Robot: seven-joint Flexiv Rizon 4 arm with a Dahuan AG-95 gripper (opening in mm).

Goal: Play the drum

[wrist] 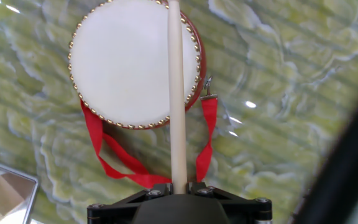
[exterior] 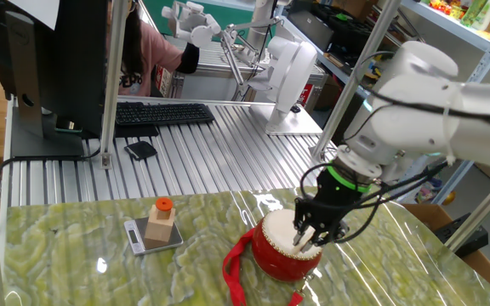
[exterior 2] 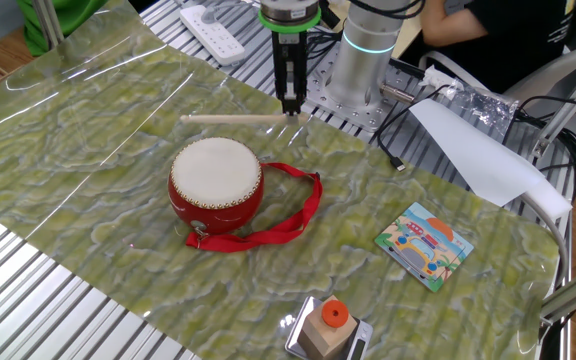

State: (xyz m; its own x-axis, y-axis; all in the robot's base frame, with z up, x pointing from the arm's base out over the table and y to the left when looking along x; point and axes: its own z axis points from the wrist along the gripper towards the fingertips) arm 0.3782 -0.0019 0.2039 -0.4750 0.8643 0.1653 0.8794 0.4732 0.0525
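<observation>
The red drum (exterior 2: 216, 186) with a cream skin top and a red ribbon strap (exterior 2: 286, 214) sits on the green marbled mat; it also shows in both fixed views (exterior: 284, 245) and in the hand view (wrist: 132, 62). My gripper (exterior 2: 290, 103) is shut on a pale wooden drumstick (exterior 2: 233, 119), which it holds level just above and behind the drum. In the hand view the drumstick (wrist: 176, 93) runs from the gripper (wrist: 179, 186) across the right part of the skin. In one fixed view the gripper (exterior: 313, 235) hangs over the drum's right side.
A wooden block with an orange cap (exterior: 162, 220) stands on a small scale (exterior: 148, 238) to the left. A picture card (exterior 2: 425, 244) lies on the mat. A keyboard (exterior: 160, 113), a monitor, a power strip (exterior 2: 214, 33) and a person are beyond the mat.
</observation>
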